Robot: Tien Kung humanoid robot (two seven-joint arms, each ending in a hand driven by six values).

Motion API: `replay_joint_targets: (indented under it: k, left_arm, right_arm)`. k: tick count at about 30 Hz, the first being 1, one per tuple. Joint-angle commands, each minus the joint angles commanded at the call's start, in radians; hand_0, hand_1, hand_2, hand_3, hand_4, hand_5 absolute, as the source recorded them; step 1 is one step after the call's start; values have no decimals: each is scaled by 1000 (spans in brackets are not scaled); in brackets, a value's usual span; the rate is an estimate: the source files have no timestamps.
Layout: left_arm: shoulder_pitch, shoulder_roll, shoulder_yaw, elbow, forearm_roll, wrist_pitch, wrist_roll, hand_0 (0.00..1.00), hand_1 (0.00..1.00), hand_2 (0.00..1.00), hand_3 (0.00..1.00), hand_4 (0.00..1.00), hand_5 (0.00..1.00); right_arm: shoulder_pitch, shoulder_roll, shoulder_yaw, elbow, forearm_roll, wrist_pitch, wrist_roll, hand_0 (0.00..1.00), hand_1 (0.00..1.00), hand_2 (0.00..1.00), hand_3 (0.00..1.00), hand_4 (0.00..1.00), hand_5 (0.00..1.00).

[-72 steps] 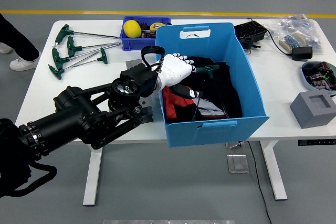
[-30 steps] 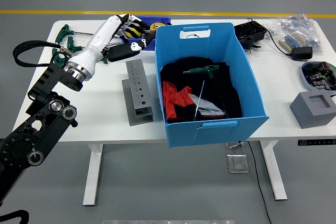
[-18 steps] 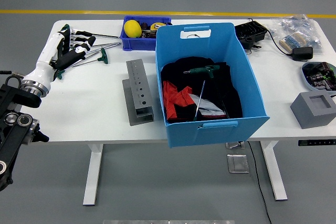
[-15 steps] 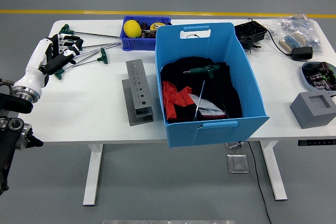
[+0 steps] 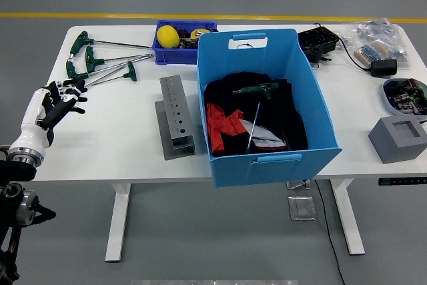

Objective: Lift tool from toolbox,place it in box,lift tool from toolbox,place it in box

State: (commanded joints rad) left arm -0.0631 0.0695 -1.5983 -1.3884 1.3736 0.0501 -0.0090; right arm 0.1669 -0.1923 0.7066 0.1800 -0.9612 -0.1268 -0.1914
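Left hand (image 5: 57, 101) now back at table's (image 5: 120, 145) left edge, fingers loose, empty, short of T-handle wrenches (image 5: 93, 65).

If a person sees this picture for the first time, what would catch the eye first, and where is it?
The big blue box in the middle of the white table stands out first; a green-handled tool lies inside it on dark cloth. Next come the green T-handle tools spread at the far left corner. The robot's left hand hovers at the left edge, fingers open and empty.
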Motion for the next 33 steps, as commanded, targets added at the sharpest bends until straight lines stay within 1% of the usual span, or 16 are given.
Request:
replay_joint_targets:
  k: [1,3,5,8,12,17,21,22,23,26,28,29,30,31,33]
  left_arm:
    - [3,-7,-7,-9,-1,1,-1,378,547,612,627,740,541]
    - [8,-13,-17,-28,-2,1,-3,378,547,612,627,740,541]
    - [13,-13,-24,-45,-3,0,-4,382,548,613,635,739,537]
    - [20,-5,-40,-68,-21,-2,-3,382,548,613,635,739,537]
    - [20,-6,-51,-74,-48,-5,2,381,550,614,638,742,547]
    - [25,-14,-34,-83,-78,-14,6,383,551,617,641,743,548]
    - [39,-17,-3,-101,-101,-7,4,383,551,617,641,743,548]
    - [41,-18,4,-105,-104,5,-3,383,551,617,641,743,548]
    - [45,-20,16,-108,-112,32,-20,420,602,709,641,746,544]
    - [57,-26,46,-109,-156,142,-90,420,602,709,641,746,544]
    - [64,-30,53,-104,-187,201,-128,420,602,709,641,746,544]
    - [68,-31,59,-101,-210,228,-147,549,663,765,642,759,556]
    - [73,-31,63,-98,-231,246,-161,549,663,765,642,759,556]
    - [78,-31,66,-98,-238,250,-167,549,663,765,642,759,556]
    - [86,-30,71,-99,-236,242,-171,549,663,765,642,759,556]
  right_arm:
    - [-1,1,3,0,-4,1,-1,624,622,682,547,798,631]
    - [-2,0,-2,0,2,0,0,624,622,682,547,798,631]
    - [-2,-1,-4,0,8,0,2,625,619,682,547,798,632]
    - [-1,-1,-6,0,19,-2,3,625,619,682,547,798,632]
    - [4,-1,-3,0,14,-2,2,625,620,681,547,798,632]
    - [6,1,6,0,-2,0,0,625,620,682,548,798,631]
    - [6,3,12,0,-13,1,-2,625,620,682,548,798,631]
    - [6,3,13,0,-15,1,-2,625,620,682,548,798,631]
    - [6,2,13,0,-18,2,-2,625,621,681,549,798,631]
    - [6,2,11,0,-19,3,-1,625,621,681,549,798,631]
    - [5,2,12,0,-19,4,-1,625,621,681,549,798,631]
    - [5,2,11,0,-18,4,-1,625,622,683,548,799,631]
    - [5,2,9,0,-16,4,-1,625,622,683,548,799,631]
    - [5,2,10,0,-16,4,0,625,622,683,548,799,631]
    - [5,2,13,0,-18,4,-1,625,622,683,548,799,631]
